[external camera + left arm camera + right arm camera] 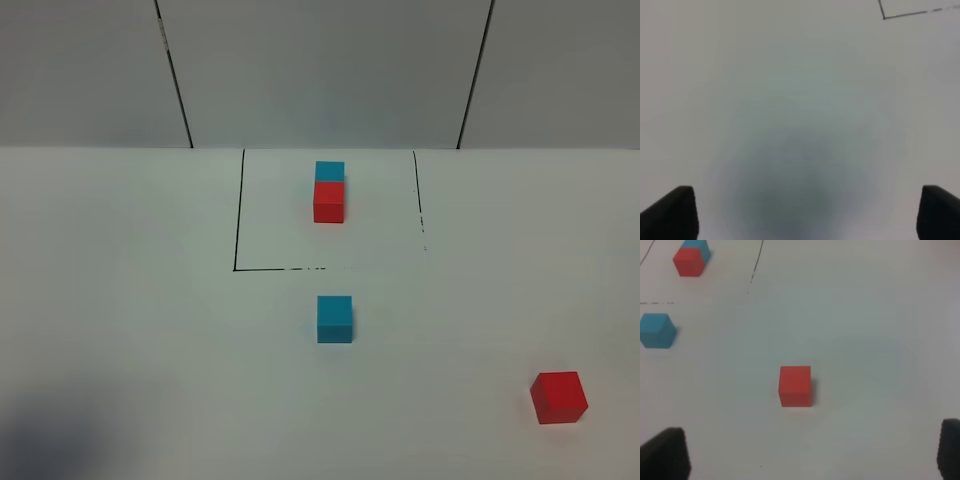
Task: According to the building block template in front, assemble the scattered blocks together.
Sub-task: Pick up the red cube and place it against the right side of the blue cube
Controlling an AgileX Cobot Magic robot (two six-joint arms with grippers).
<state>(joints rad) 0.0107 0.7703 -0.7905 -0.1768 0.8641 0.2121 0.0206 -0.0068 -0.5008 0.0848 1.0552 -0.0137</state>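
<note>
Step in hand: approach, nothing picked yet; neither arm shows in the high view; my left gripper is spread wide and empty over bare table, with only a corner of the black outline in its view; my right gripper is also spread wide and empty, hanging above and short of the red cube, which is roughly centred between the fingers; red cube lies well nearer than the building block template and far off to its right; blue cube sits just on the near side of the template's outline, in line with it; template reads blue far, red near, faces touching; next move, my call: lower right gripper over red cube, square to its faces, close, carry it to the blue cube's near face
</note>
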